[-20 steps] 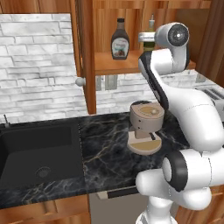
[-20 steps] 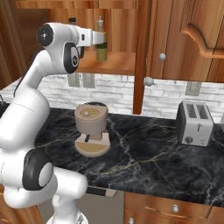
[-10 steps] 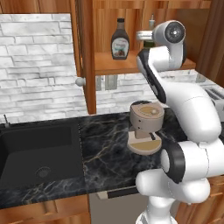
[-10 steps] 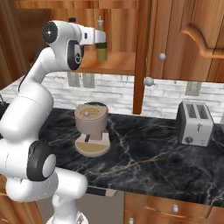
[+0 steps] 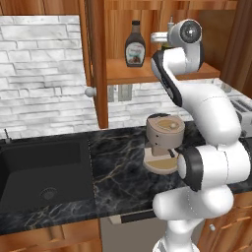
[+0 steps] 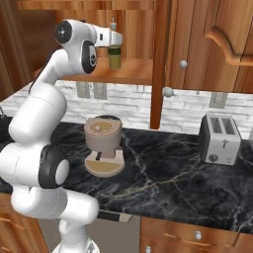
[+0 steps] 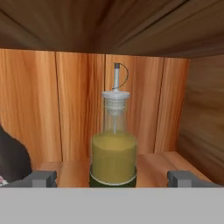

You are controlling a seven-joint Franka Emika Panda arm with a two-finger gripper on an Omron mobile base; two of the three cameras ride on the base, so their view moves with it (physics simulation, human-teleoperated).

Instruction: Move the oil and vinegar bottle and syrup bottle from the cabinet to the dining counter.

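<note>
Gripper (image 7: 112,178), jaws wide apart, faces oil and vinegar bottle (image 7: 113,144) centred between its fingertips.

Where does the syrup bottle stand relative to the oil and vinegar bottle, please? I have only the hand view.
Observer: The syrup bottle stands upright on the same cabinet shelf, to the left of the oil and vinegar bottle and apart from it.
Operator: Thank you. What lies below that shelf?
Observer: A round tan coffee machine sits on the black marble counter, just beneath the shelf.
Operator: Is anything else on that counter?
Observer: A silver toaster stands farther right, against the brick wall.
</note>
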